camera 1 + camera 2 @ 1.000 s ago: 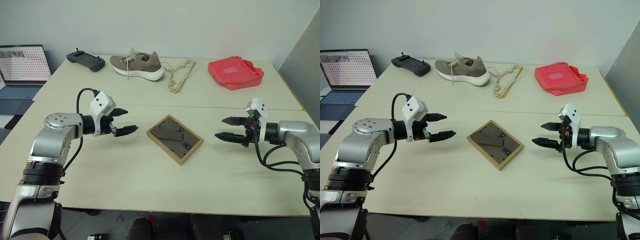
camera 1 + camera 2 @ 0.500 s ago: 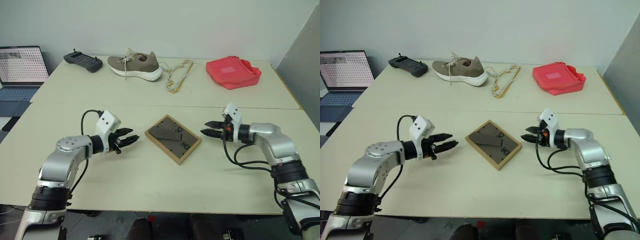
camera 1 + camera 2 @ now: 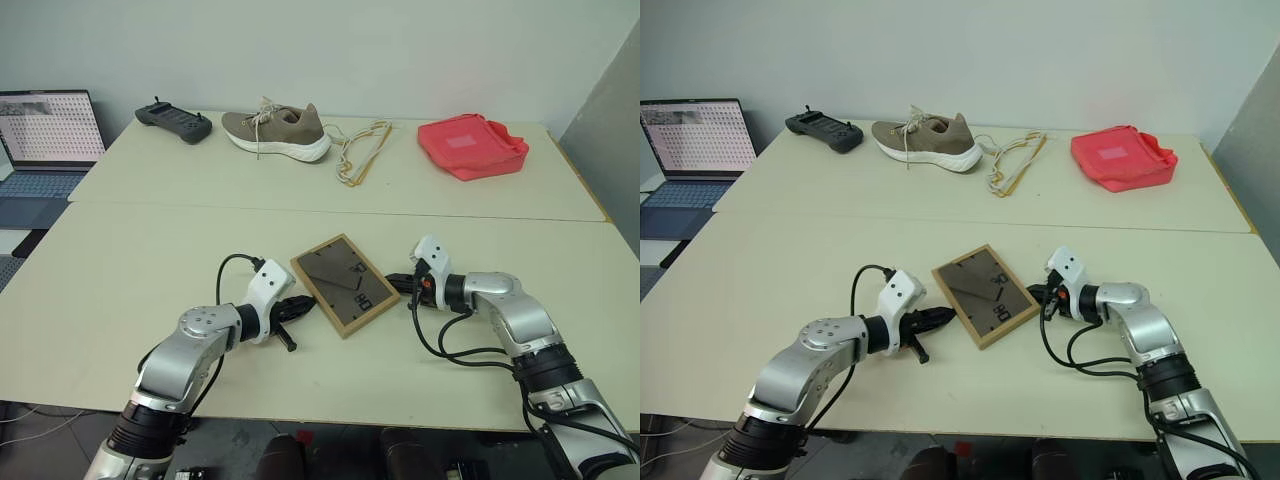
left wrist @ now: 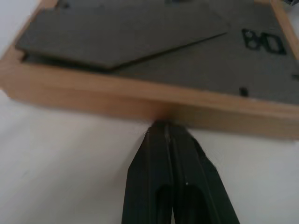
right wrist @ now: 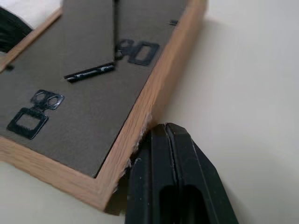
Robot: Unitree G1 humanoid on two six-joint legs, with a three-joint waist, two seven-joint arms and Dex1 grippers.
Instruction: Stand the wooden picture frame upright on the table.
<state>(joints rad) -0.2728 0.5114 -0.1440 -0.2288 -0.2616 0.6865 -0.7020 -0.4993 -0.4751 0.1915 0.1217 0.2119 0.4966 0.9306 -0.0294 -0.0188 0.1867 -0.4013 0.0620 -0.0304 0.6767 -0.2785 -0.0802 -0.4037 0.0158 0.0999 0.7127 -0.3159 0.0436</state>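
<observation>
The wooden picture frame point(image 3: 344, 283) lies flat on the table point(image 3: 150, 250) with its dark brown back board, folded stand and black clips facing up. My left gripper point(image 3: 304, 305) is shut, its tips at the frame's left wooden edge point(image 4: 140, 105). My right gripper point(image 3: 396, 283) is shut too, its tips against the frame's right edge point(image 5: 154, 100). Neither gripper holds anything; the frame sits between the two.
Along the far side of the table lie a black controller point(image 3: 174, 122), a brown shoe point(image 3: 277, 128), a loop of yellow cord point(image 3: 357, 150) and a red cloth bag point(image 3: 470, 144). An open laptop point(image 3: 45, 135) stands beyond the table's left end.
Both arms came down and inward toward the frame from either side. Both grippers went from open to shut and now rest at the frame's opposite edges.
</observation>
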